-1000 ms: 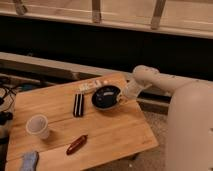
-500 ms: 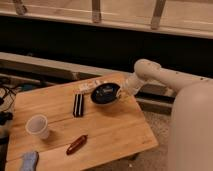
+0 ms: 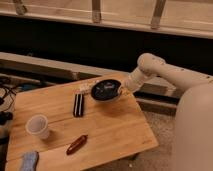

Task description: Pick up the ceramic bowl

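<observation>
The ceramic bowl (image 3: 105, 90), round, dark and glossy with pale speckles inside, hangs tilted a little above the far right part of the wooden table (image 3: 115, 130). My gripper (image 3: 120, 90) comes in from the right on the white arm (image 3: 150, 67). It is shut on the bowl's right rim and holds the bowl up.
A small white cup (image 3: 38, 126) stands at the left. A black striped bar (image 3: 78, 105) lies mid-table, a reddish-brown oblong thing (image 3: 77, 144) near the front, a blue thing (image 3: 28, 161) at the front left corner, and a pale packet (image 3: 84, 87) behind the bowl. A dark wall runs behind the table.
The bowl has risen off the table in my gripper and shifted slightly toward the back. The arm has lifted with it.
</observation>
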You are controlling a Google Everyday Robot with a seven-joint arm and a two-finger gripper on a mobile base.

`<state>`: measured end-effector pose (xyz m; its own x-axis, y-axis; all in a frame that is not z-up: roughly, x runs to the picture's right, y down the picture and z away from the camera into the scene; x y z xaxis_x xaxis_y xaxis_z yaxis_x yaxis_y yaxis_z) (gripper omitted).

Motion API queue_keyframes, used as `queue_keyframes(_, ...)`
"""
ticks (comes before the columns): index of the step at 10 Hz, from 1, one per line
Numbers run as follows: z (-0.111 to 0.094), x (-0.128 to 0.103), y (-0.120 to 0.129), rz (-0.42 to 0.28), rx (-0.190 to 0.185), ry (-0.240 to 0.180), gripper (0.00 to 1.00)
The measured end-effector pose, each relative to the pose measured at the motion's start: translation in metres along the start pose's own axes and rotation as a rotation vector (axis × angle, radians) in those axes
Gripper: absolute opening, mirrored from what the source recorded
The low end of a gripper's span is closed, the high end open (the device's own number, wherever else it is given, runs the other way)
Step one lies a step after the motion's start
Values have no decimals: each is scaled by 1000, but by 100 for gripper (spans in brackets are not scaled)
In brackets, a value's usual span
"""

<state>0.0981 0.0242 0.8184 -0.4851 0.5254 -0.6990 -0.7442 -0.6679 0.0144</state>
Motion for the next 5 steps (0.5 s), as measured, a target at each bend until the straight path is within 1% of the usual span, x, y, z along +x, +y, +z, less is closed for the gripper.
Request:
queue_keyframes(1,-2,0,0,-2,1,0,0)
queue_keyframes(3,2,-1,-2,-9,-3,1,0)
queue_keyframes(4,0,-1,-4,-11,-6,0,0)
queue_keyframes(5,-7,-2,-3,-12,-7,-2,0)
